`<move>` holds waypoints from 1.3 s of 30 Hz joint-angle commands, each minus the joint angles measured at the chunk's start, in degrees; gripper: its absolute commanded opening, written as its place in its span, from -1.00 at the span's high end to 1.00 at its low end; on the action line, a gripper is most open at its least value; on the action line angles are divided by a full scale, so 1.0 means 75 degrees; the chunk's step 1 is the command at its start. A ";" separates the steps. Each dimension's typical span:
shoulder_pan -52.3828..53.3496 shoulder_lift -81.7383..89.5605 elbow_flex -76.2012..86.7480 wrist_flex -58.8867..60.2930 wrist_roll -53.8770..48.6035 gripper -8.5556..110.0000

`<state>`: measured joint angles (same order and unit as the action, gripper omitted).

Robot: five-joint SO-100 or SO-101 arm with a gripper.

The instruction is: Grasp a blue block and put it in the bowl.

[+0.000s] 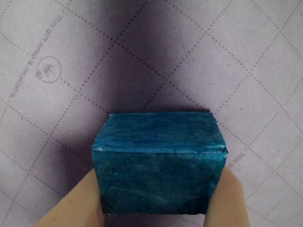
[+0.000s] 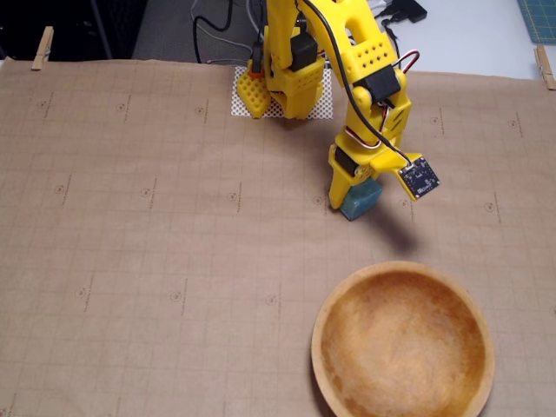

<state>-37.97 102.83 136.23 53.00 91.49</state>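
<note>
Gridded paper (image 2: 156, 261) underlies the blue block (image 1: 158, 163), clamped between both jaws.

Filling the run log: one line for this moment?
hand: shut on block | block: still on paper | bowl: empty | next: carry to bowl

The table (image 2: 130, 261) is covered edge to edge with brown wrapping paper (image 2: 174, 174) printed with a dotted grid; in the wrist view the paper (image 1: 236, 56) shows the same dotted lines and a small round printed mark. A wooden peg (image 2: 42, 48) clips the paper at the far left corner, another peg (image 2: 545, 68) at the far right corner. The wooden bowl (image 2: 323, 304) sits on the paper at the near edge, right of the middle. A white mesh mat (image 2: 323, 106) lies under the arm's base at the middle of the far edge.
</note>
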 commanded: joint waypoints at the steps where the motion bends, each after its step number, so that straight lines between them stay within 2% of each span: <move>1: -0.0094 0.0012 -0.0234 -0.0035 0.0047 0.78; 7: -0.0094 0.0012 -0.0234 -0.0035 0.0047 0.91; 12: -0.0035 0.0082 -0.0340 0.0023 0.0023 0.92; 18: 0.0141 0.1312 -0.0469 0.0187 0.0035 0.92; 29: 0.1008 0.4570 -0.1477 0.2098 -0.0070 0.92; 39: 0.2191 0.5273 -0.3480 0.3246 -0.0129 0.92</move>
<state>-24.61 140.27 118.39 76.82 91.49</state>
